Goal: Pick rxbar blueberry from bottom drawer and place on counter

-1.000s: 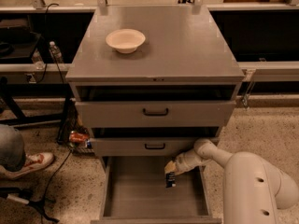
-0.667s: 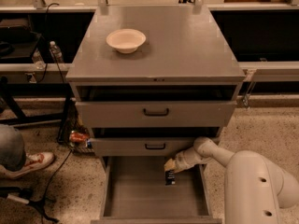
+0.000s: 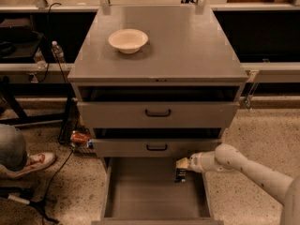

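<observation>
The bottom drawer is pulled open below the two handled drawers. My gripper reaches in from the right over the drawer's back right part. It is shut on the rxbar blueberry, a small dark bar that hangs down from the fingertips just above the drawer floor. The counter is the grey cabinet top, well above the gripper.
A pale bowl sits on the counter's left back part. The two upper drawers jut out slightly above the open one. A person's shoe and cables lie on the floor at left.
The gripper with the bar has shifted up and to the right in the drawer; the bar stays held.
</observation>
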Controlling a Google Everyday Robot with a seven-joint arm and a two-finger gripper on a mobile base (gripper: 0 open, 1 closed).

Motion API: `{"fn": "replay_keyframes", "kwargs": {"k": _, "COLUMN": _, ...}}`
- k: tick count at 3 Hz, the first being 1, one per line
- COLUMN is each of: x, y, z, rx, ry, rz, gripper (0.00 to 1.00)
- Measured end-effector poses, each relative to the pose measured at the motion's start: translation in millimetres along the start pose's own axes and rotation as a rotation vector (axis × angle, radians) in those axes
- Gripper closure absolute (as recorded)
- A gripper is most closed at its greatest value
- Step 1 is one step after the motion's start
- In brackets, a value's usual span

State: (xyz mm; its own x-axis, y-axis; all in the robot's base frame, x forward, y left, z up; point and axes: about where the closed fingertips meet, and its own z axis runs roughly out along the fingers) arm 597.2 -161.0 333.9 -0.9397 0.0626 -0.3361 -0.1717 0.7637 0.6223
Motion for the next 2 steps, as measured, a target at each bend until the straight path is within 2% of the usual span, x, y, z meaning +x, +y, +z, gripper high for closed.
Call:
{"fn": "replay_keyframes", "kwargs": {"k": 1, "x": 23.2, "y": 5.3, "z": -33.4, "rx": 0.031, "ry": -0.077, "rz": 0.026, "gripper": 1.0}}
{"fn": "replay_keyframes", "kwargs": {"k": 2, "x": 23.0, "y": 5.3, "z": -33.3, "rx": 0.031, "ry": -0.077, "rz": 0.026, "gripper": 1.0}}
